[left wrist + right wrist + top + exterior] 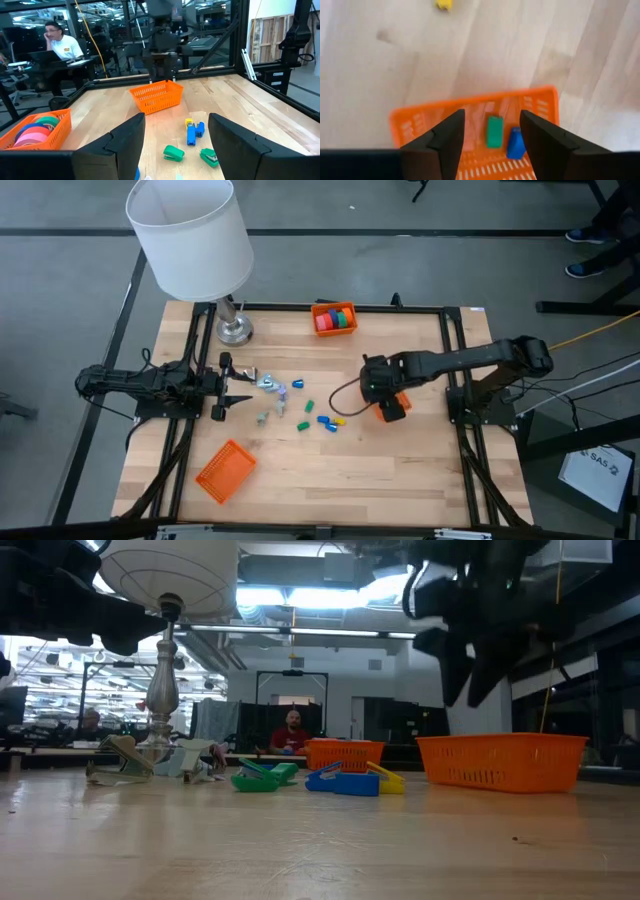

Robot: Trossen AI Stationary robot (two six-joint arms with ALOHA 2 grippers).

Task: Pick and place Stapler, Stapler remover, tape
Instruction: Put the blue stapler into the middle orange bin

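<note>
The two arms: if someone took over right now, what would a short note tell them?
Right gripper: open, empty, above the small orange basket, which holds a green piece and a blue piece.
Left gripper: open, empty, at the table's left by the grey staple removers.
Tape rolls: in the far basket.
Left: green, blue and yellow pieces loose mid-table; the flat basket looks empty.

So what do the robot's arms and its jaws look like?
Both arms are dark, almost black, built from chunky jointed segments. The left arm reaches in from the table's left side, the right arm from its right, and a thin dark cable loops down by the right gripper. Each gripper ends in two flat, wedge-shaped black fingers. The left gripper looks the same. No markings are readable.
</note>
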